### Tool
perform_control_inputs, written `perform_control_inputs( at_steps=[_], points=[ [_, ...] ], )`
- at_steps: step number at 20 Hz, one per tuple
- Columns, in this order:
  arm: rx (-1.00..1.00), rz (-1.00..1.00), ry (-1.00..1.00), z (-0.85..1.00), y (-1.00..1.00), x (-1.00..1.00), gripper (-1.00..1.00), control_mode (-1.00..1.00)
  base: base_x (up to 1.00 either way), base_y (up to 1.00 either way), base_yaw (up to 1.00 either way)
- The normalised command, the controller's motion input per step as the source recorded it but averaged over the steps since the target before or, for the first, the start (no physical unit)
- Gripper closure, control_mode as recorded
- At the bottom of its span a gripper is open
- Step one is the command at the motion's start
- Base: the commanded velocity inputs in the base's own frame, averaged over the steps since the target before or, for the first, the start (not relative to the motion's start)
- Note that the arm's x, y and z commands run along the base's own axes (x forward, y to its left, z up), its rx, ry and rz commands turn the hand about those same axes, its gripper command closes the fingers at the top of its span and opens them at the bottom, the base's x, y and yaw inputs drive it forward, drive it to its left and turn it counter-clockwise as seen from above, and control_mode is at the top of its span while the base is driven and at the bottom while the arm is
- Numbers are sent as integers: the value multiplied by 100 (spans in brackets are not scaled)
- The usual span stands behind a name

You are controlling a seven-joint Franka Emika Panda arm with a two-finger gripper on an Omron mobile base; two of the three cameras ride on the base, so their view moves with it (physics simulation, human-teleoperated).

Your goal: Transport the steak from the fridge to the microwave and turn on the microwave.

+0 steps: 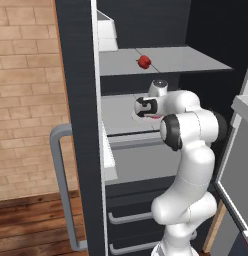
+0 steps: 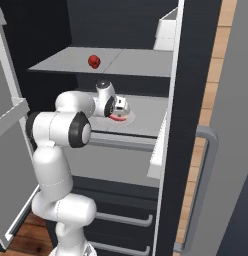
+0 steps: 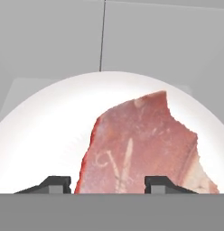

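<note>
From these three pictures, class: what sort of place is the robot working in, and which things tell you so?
Probably a home kitchen. An open fridge with grey shelves holds a steak on a white plate and a red fruit; brick wall and wood floor lie beside it.

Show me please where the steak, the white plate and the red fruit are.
steak (image 3: pixel 141 144): hand view, middle of the meat.
white plate (image 3: pixel 50 135): hand view, bare left part.
red fruit (image 1: pixel 144 62): left base view, its body, upper shelf.
</note>
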Motion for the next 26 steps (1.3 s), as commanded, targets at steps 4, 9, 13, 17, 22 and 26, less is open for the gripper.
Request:
perform_control_inputs(
  at_steps=[4, 9, 13, 17, 22, 26],
  points=[
    [0, 0, 0, -21, -14, -8, 100, -100, 0, 0, 0],
    [2, 0, 0, -13, -9, -11, 100, -100, 0, 0, 0],
    [8, 0, 0, -5, -4, -24, 100, -100, 0, 0, 0],
    [14, 0, -1, 0, -3, -35, 100, -100, 0, 0, 0],
    [15, 0, -1, 0, 0, -33, 100, -100, 0, 0, 0],
    [10, 0, 0, 5, 0, -11, 100, -100, 0, 0, 0]
  ],
)
